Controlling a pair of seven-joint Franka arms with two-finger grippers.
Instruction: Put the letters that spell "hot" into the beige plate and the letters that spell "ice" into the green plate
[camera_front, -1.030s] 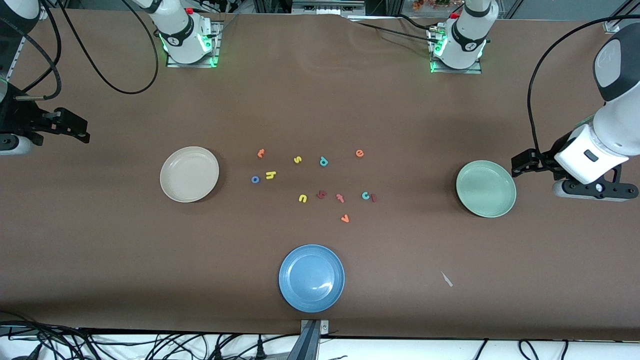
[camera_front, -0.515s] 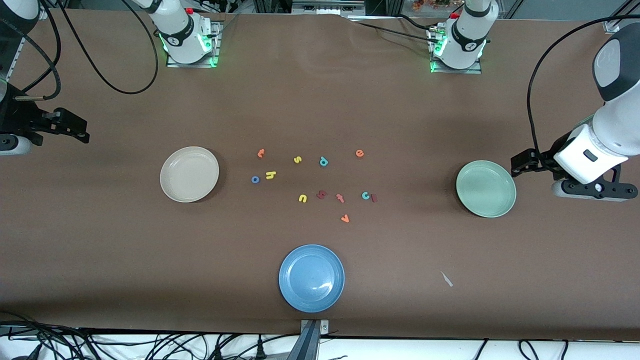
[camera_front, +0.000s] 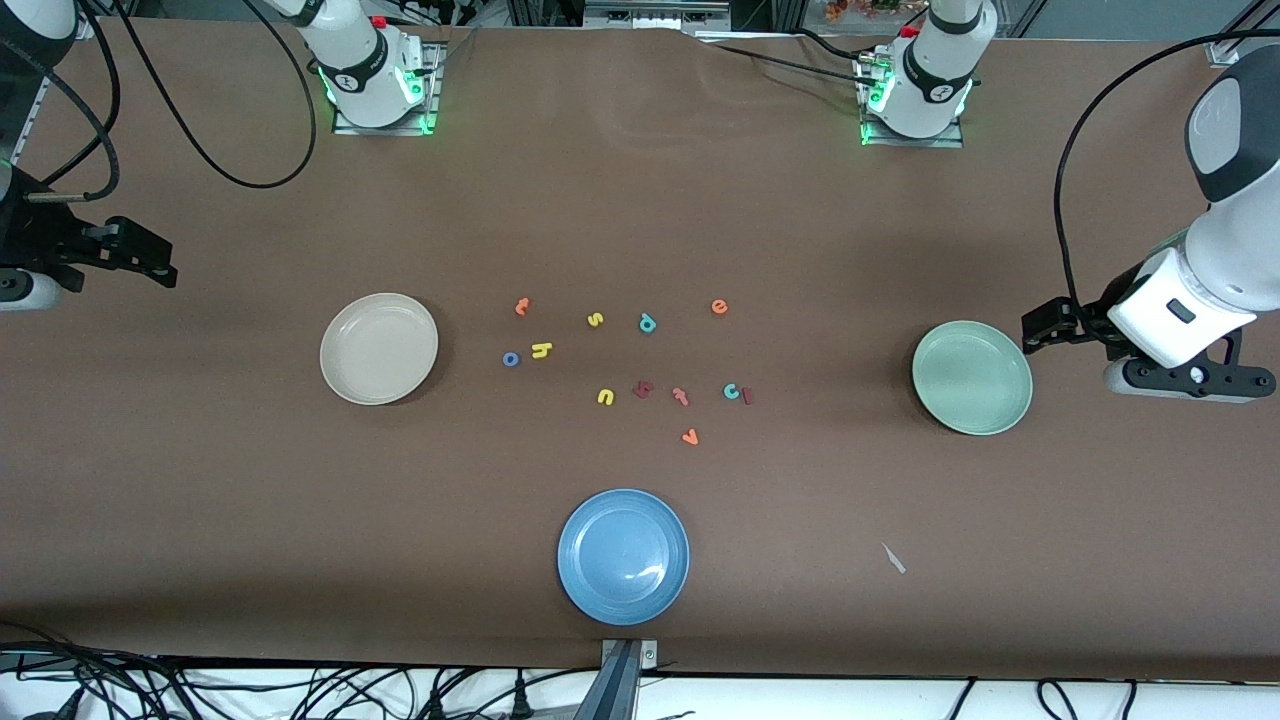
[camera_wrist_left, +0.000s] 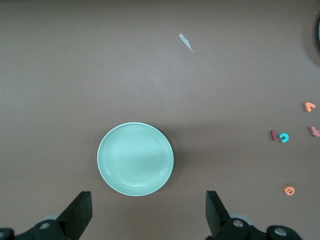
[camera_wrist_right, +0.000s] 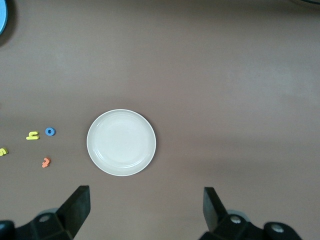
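Nothing had shifted since a second earlier. Both arms waited: the left hand (camera_wrist_left: 147, 215) hung wide open and empty near the green plate (camera_front: 972, 377), the right hand (camera_wrist_right: 145, 212) likewise near the beige plate (camera_front: 379, 348). Between the plates lay the yellow h (camera_front: 542, 350), blue o (camera_front: 511, 359), orange t (camera_front: 521, 306), teal c (camera_front: 731, 391), dark red i (camera_front: 747, 397) and orange e (camera_front: 719, 306), all on the surface (camera_front: 200, 480). A blue plate (camera_front: 623, 556) sat nearer the camera.

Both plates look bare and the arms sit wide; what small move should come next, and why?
Probably the right claw, open above the beige plate, should descend toward the blue o, the nearest "hot" letter. No letters are sorted yet; the left claw waits open over the green plate.
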